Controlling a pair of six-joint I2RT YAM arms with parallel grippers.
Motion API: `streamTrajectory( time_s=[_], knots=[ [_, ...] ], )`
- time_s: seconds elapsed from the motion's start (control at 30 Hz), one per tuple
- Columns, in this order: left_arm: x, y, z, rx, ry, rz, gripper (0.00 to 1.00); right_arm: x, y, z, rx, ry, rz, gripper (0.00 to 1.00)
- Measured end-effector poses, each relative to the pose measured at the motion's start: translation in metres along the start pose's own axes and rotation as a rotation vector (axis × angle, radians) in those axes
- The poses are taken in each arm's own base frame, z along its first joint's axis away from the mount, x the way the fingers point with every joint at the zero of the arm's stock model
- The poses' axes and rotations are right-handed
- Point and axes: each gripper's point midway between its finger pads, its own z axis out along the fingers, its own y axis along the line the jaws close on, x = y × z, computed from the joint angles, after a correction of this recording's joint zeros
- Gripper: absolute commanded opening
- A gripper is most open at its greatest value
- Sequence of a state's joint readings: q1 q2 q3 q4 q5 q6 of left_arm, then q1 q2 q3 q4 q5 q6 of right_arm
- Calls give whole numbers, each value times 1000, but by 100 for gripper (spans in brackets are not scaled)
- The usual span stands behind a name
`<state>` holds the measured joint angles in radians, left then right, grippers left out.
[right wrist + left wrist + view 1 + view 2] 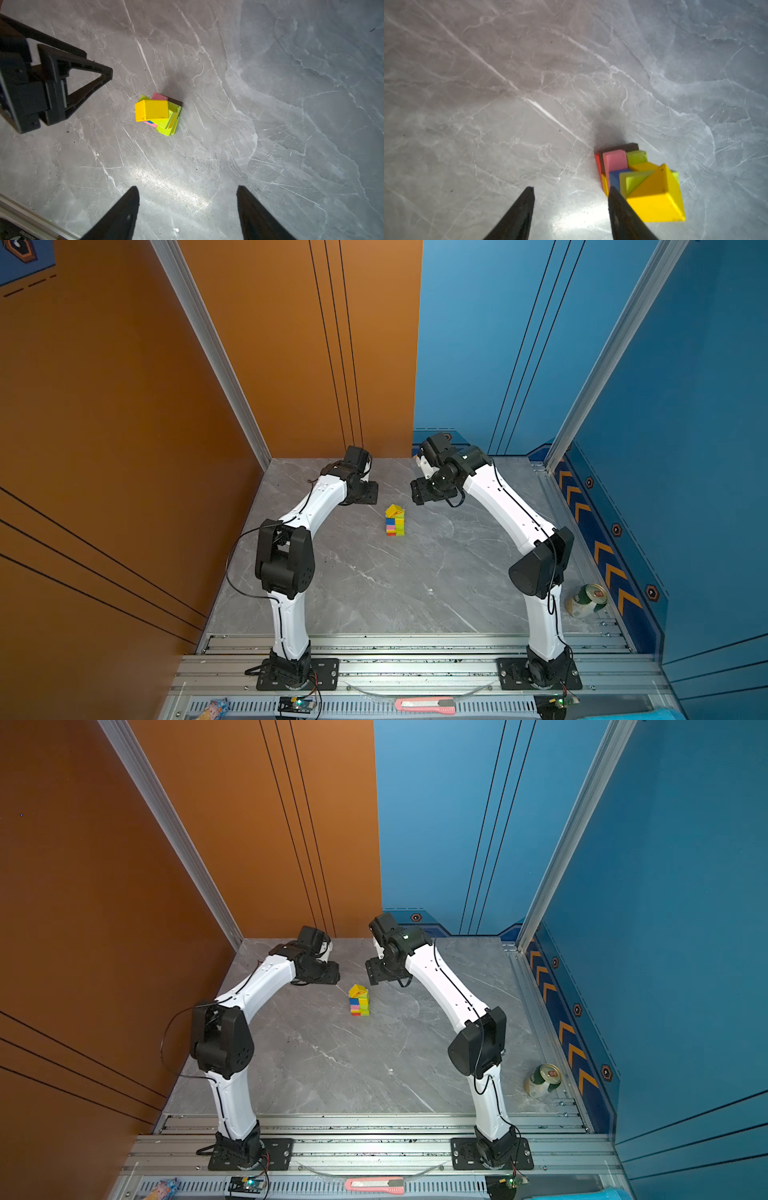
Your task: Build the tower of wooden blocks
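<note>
Two-armed robot at a grey marble-patterned table (374,585). To the left of the tower and slightly behind it, the left arm (320,497) hangs raised above the table. In its wrist view the left jaws stand partly open with only bare table between them, holding nothing. One tip overlaps the tower's edge in that view, but the right wrist view shows the left jaws apart from the tower.

At centre stands the tower (395,522) (359,1001), a narrow stack of wood blocks on the table between the two arms. It shows red at the foot, then pink, blue, lime and yellow layers. A yellow triangular prism (394,511) (658,197) (151,110) sits on top. The wrist views also show a brown bar (620,148) low in the stack and the lime layers turned out of line with those beneath.

A pink utility knife (424,704) lies on the metal rail in front of the tower.

To the right of the tower, the right arm (498,497) is also raised. The right jaws are spread wide and empty, well clear of the stack. Farther right of the tower, nearer the front rail, a green-and-white can (586,600) (542,1080) stands by the blue wall.
</note>
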<state>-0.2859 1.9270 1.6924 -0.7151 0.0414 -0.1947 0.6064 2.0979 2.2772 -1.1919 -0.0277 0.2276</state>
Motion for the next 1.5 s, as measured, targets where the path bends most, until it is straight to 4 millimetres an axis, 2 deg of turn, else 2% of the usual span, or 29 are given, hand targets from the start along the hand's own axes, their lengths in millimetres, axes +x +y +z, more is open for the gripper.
streamTrajectory(
  time_s=[0.17,0.23,0.33,0.47,0.57,0.67,0.83,0.97,1.2,1.5],
  knots=[
    [24,15,-36,-40,-6,-5,59,1,17,24,-5,29,-87,70],
    [36,16,-52,-42,-14,-2,59,4,19,37,-9,50,-107,63],
    [55,14,-69,-34,-15,9,59,5,22,54,-25,69,-124,63],
    [87,5,-70,-22,28,39,59,3,24,68,-35,74,-131,65],
    [110,2,-63,-23,80,46,59,5,27,71,-27,76,-150,81],
    [123,0,-62,-24,107,43,59,6,32,72,-12,71,-191,83],
    [125,-1,-70,-17,86,30,59,4,44,78,-14,56,-238,82],
    [126,-1,-78,-13,66,22,60,4,42,85,4,59,-247,82],
    [126,-6,-88,4,38,26,70,0,43,85,2,44,-250,83],
    [133,-7,-96,14,21,31,70,0,43,85,1,44,-268,79]
  ],
)
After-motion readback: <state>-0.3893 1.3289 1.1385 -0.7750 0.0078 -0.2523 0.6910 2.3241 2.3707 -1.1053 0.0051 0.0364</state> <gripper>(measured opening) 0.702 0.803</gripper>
